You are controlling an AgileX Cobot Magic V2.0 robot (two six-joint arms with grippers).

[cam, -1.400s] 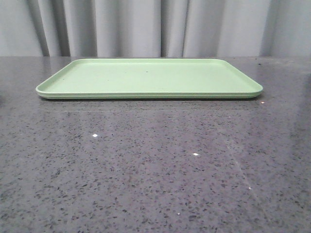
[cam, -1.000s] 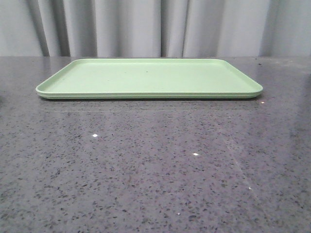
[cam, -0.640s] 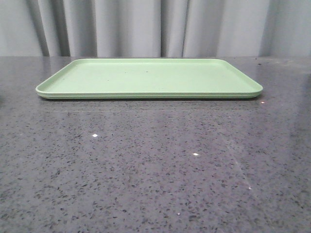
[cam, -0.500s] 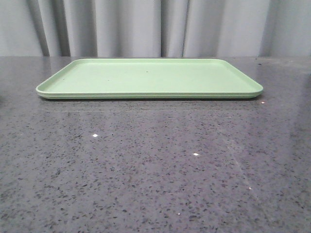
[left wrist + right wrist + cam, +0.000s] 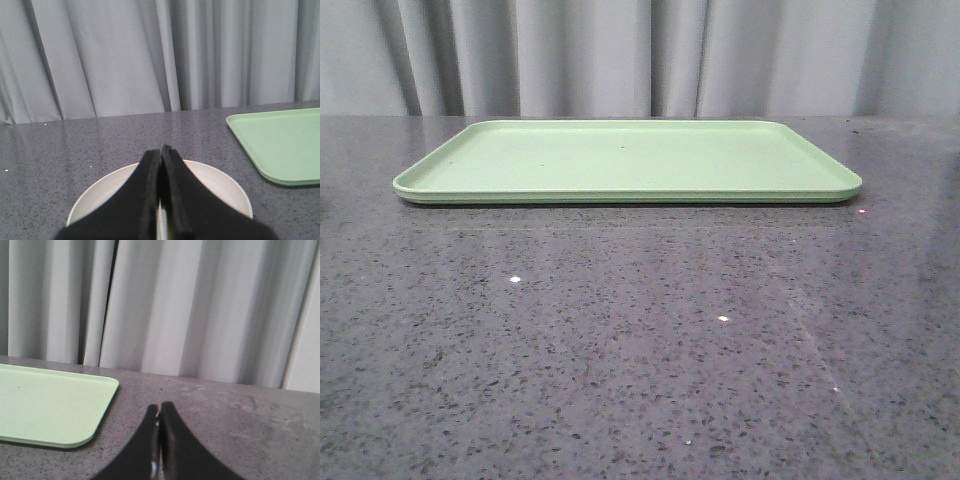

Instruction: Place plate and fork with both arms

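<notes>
The cream-white plate (image 5: 222, 186) lies on the grey table in the left wrist view, mostly hidden behind my left gripper (image 5: 161, 149). That gripper hangs over the plate with its black fingers pressed together, shut. In the right wrist view my right gripper (image 5: 160, 408) is shut as well, over bare tabletop with nothing held. The fork is out of view in every frame. The front view shows neither gripper, plate nor fork.
A flat light-green tray (image 5: 620, 158) lies across the far middle of the speckled grey table (image 5: 640, 350). Its end shows beside the plate in the left wrist view (image 5: 280, 145), and its other end lies beside my right gripper (image 5: 45, 405). Grey curtains hang behind the table.
</notes>
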